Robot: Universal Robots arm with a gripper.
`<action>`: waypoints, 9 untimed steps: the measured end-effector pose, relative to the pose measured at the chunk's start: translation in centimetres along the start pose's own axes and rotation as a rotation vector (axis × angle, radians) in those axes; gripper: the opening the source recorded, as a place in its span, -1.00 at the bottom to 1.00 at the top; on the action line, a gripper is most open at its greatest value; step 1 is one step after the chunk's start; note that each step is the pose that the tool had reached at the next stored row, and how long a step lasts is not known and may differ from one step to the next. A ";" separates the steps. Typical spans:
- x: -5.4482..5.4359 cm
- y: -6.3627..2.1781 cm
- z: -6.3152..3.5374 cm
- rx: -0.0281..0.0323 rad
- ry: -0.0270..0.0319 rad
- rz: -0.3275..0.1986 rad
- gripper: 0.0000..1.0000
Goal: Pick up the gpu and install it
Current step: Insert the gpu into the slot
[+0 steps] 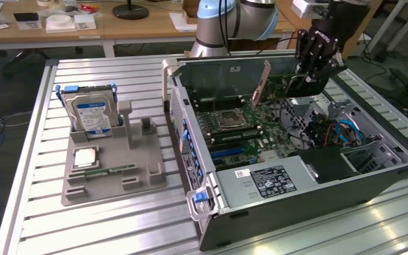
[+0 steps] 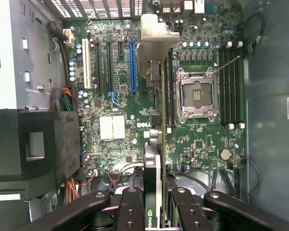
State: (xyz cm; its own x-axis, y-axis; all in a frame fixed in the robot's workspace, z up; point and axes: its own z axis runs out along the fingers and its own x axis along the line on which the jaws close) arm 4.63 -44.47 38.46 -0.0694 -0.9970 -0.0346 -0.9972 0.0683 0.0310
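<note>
My gripper (image 1: 310,78) is closed on the gpu (image 1: 278,87), narrow, one finger (image 2: 130,207) on each flat face; the card is clamped between them in the wrist view; the gpu (image 2: 153,168) stands on edge inside the open computer case (image 1: 296,212), over the motherboard (image 1: 239,133), its pale metal bracket (image 2: 156,29) towards the case's rear wall; it lies between the blue slot (image 2: 132,65) and the processor socket (image 2: 197,96); whether its lower edge touches a slot, I cannot tell; the hard drive (image 1: 92,114) stands upright in the grey holder (image 1: 112,180) on the table (image 1: 83,228), well apart, at the exterior view's left.
</note>
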 end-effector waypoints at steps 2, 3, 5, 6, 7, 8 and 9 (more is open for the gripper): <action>0.0 0.10 0.11 0.0000 0.0001 0.000 -0.46; 0.0 0.15 0.16 0.0000 0.0002 0.000 -0.46; 0.0 0.21 0.19 0.0000 0.0001 0.000 -0.46; 0.0 0.21 0.19 0.0000 0.0002 0.000 -0.46; 0.0 0.21 0.19 0.0000 0.0002 0.000 -0.46; 0.0 0.21 0.19 0.0000 0.0002 0.000 -0.46; 0.0 0.21 0.19 0.0000 0.0001 0.000 -0.46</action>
State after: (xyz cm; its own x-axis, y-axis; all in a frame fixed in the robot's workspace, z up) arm 4.41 -44.47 38.27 -0.0693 -0.9970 -0.0344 -0.9972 0.0683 0.0310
